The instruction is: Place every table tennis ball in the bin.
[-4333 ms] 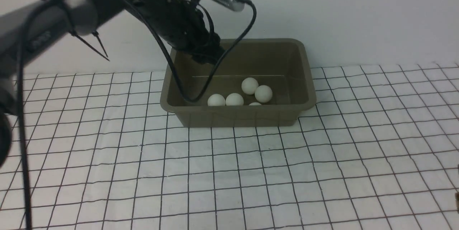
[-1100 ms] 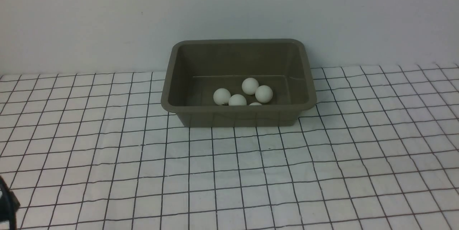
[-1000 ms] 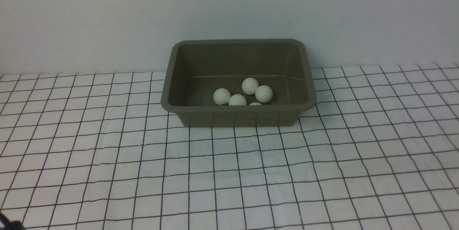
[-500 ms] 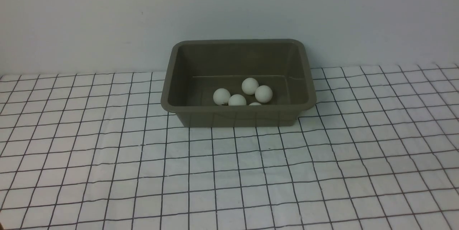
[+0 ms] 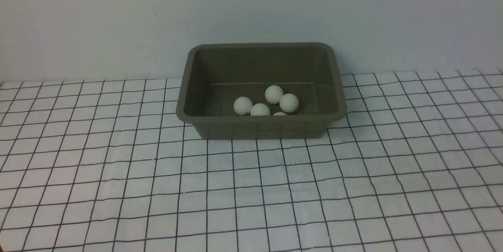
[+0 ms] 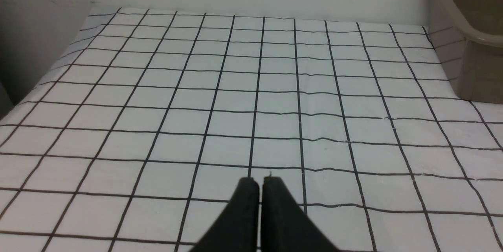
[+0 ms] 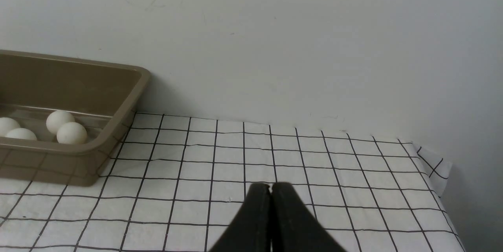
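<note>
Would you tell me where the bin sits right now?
In the front view the bin stands mid-table against the back wall, on the checked cloth.

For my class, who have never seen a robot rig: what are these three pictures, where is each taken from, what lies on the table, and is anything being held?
This is a robot with two arms, each ending in a two-fingered gripper. The front view looks forward from between the arms; neither arm shows in it. It shows an olive-brown bin on a white cloth with a black grid. In the bin lie white table tennis balls: three show fully, a fourth mostly, a fifth peeks over the near rim, and more could be hidden behind it. No ball lies on the cloth in any view. The other two pictures come from cameras on the wrists. The left gripper and the right gripper are both shut, with nothing between their fingers, above the cloth and off to either side of the bin.
</note>
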